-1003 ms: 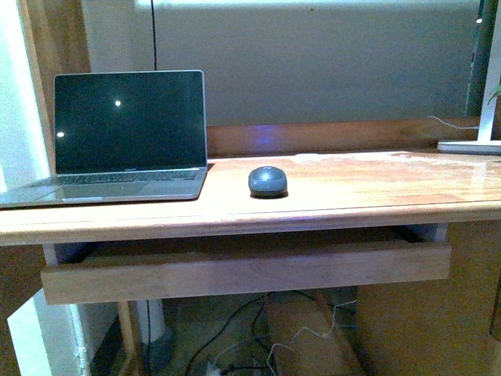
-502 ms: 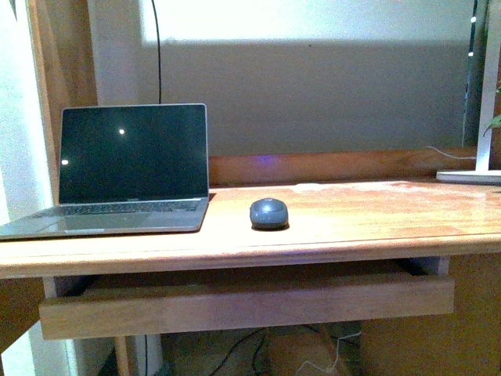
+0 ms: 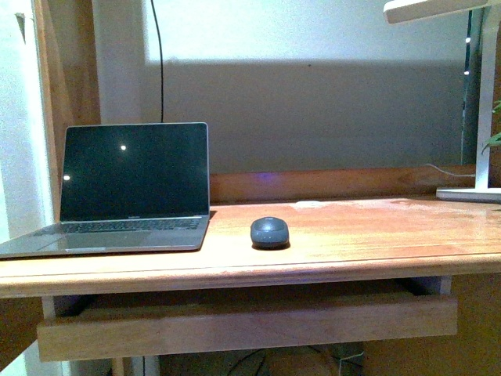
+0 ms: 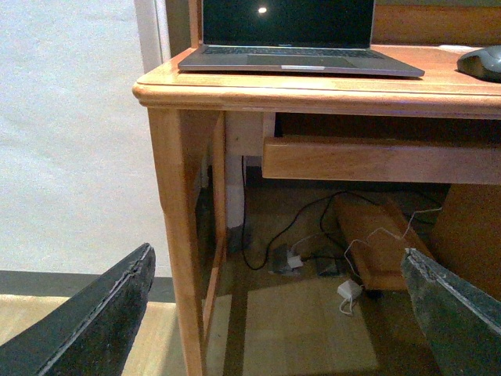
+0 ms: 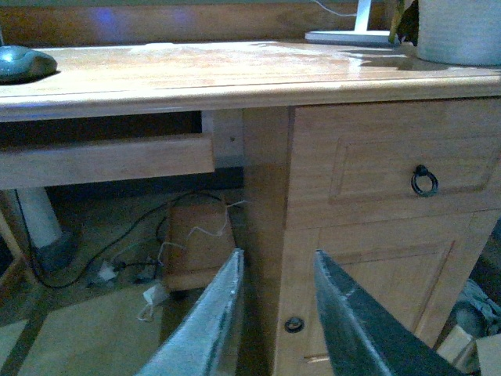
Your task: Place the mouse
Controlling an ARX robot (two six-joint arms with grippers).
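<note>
The mouse (image 3: 269, 233) sits on the desk (image 3: 368, 235), just right of the open laptop (image 3: 129, 188), well above and beyond both claws. The left claw (image 4: 274, 313) gapes wide; the right claw (image 5: 274, 313) is narrowly parted; both are empty. Since the earlier frame the front view has risen, bringing a lamp head (image 3: 427, 8) into sight.

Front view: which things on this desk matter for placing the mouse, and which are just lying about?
For the job:
mouse
desk top it sits on

Lying about:
open laptop
lamp base
small white disc
cables under the desk
</note>
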